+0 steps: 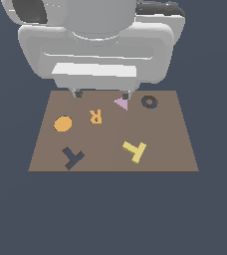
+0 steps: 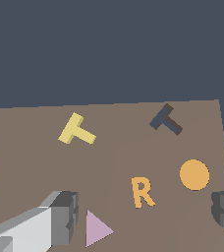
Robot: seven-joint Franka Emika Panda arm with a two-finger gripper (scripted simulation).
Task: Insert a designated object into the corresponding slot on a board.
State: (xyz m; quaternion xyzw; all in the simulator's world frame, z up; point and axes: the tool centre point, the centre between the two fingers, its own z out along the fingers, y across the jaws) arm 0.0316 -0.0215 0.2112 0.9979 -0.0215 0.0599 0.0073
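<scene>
Nearest the exterior camera, the small flat yellow T-shaped piece (image 1: pixel 135 150) (image 2: pixel 76 130) lies loose on the flat brown rectangular board (image 1: pixel 110 159) (image 2: pixel 30 167), well apart from the dark navy T-shaped recess (image 1: pixel 72 157) (image 2: pixel 166 120). Above the pink triangle (image 1: pixel 121 103) (image 2: pixel 97 228), the grey gripper (image 1: pixel 101 93) (image 2: pixel 143 219) hangs wide open, empty.

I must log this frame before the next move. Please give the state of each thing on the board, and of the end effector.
yellow T piece: lying flat on the board, not inserted
dark T slot: empty
orange R: flat on board
orange disc: flat on board
pink triangle: flat on board
dark ring mark: empty
end effector: open, holding nothing
</scene>
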